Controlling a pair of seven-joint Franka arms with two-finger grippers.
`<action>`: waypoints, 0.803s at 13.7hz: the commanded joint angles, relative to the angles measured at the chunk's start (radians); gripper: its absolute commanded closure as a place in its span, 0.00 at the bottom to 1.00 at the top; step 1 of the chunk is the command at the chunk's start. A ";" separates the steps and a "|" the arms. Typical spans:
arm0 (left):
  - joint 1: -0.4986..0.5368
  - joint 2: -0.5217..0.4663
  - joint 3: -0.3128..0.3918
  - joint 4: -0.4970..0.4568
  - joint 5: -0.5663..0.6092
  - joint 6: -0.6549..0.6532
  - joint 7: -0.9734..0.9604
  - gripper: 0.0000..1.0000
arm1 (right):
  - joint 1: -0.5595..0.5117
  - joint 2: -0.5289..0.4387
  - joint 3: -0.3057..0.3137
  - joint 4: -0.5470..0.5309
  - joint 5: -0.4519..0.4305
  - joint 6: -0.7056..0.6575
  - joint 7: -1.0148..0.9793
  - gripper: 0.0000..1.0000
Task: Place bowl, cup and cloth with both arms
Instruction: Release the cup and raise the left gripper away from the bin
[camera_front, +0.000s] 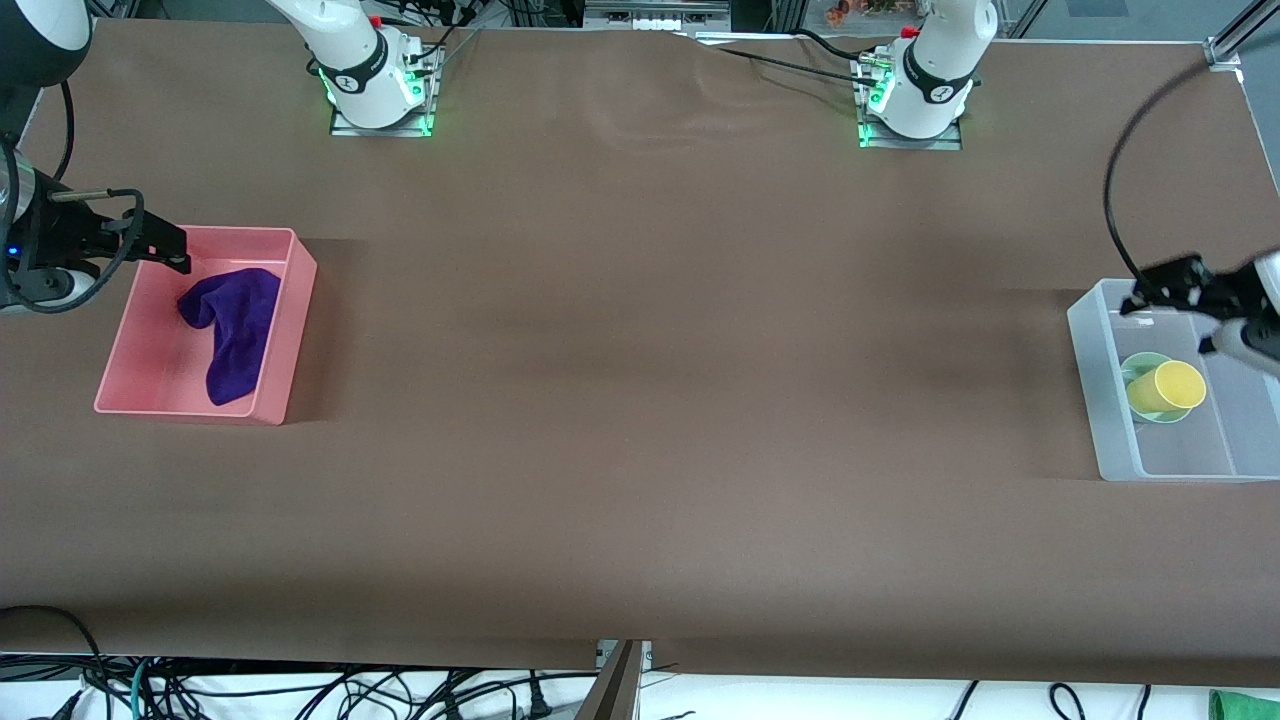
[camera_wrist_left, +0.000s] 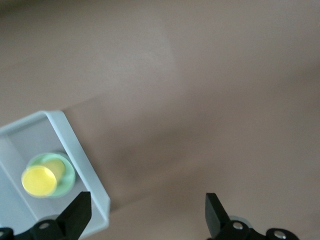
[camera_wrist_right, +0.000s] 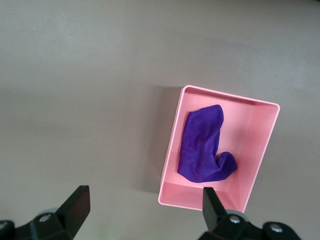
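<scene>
So the yellow cup (camera_front: 1167, 388) is sitting tipped over inside the mint-green bowl (camera_front: 1140, 372), and both are sitting in the clear bin (camera_front: 1088, 345) down at my left arm's end of the surface (camera_front: 640, 400). The purple cloth (camera_front: 234, 330) is lying crumpled in the pink bin (camera_front: 290, 330) at my right arm's end, well apart from the other two.

My left fingers (camera_front: 1172, 284) are hanging over the clear bin's farther end, spread wide and holding nothing. My right fingers (camera_front: 160, 243) are hovering over the pink bin's farther corner, also wide open and gripping nothing.

The surface itself is looking like one big brown sheet, with a few soft wrinkles up between my two bases (camera_front: 380, 90). Both bases are glowing green at the foot. Cables (camera_front: 300, 690) are piling up on the floor along the edge nearest the front camera, and a black cable (camera_front: 1120, 180) is looping over the surface near the clear bin. Nothing is sitting between the two bins.
</scene>
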 joint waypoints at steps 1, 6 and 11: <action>-0.121 -0.167 0.050 -0.201 -0.011 0.049 -0.273 0.00 | -0.004 0.003 0.004 0.015 -0.009 -0.003 0.001 0.01; -0.304 -0.239 0.222 -0.316 -0.020 0.150 -0.324 0.00 | -0.004 0.003 0.004 0.015 -0.009 -0.003 0.003 0.01; -0.307 -0.250 0.243 -0.338 -0.012 0.158 -0.323 0.00 | -0.007 0.003 0.004 0.015 -0.009 -0.003 0.001 0.01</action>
